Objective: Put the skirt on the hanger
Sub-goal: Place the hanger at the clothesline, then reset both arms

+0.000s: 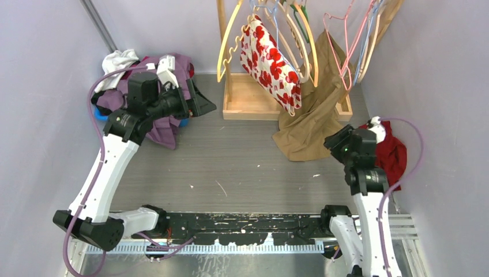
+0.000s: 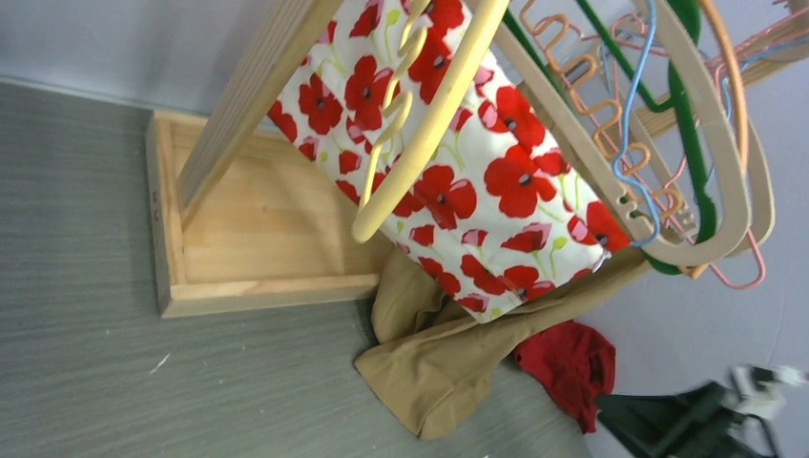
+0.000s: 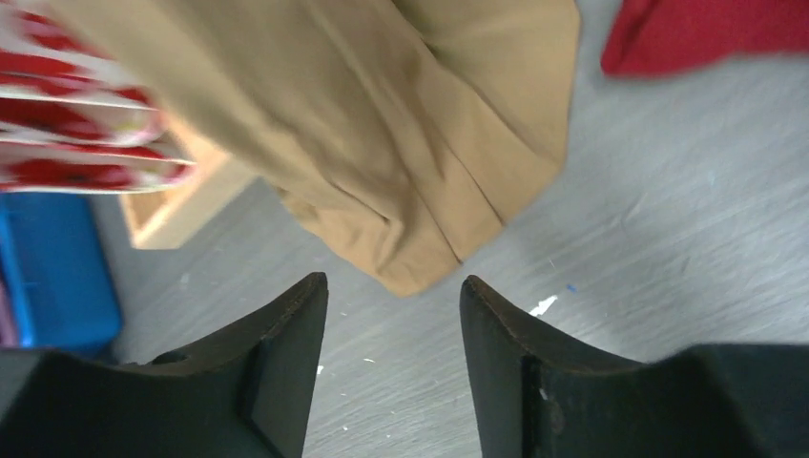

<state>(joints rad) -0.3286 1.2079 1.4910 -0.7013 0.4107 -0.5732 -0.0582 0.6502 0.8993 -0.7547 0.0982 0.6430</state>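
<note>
Top external: poppy skirt (image 1: 271, 60) hangs on hanger (image 2: 448, 105) at rack (image 1: 254, 105). Right gripper (image 3: 393, 315) open, empty; left gripper (image 1: 206, 105) unclear. Hanging seems done; next, withdraw.

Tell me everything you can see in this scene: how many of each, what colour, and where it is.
poppy-print skirt: one, white with red flowers, hanging among the hangers
hangers: several, wood, green, blue, pink, orange, at the rack's top
wooden rack: one, pale wood, far middle of the table
tan garment: one, tan, draped from the rack onto the table
red garment: one, red, far right
clothes pile: one heap, purple and white, far left
blue bin: one, blue, beneath the pile
table: one, grey
left gripper: one, black, beside the pile, jaws unclear
right gripper: one, black, open, near the tan garment's hem
</note>
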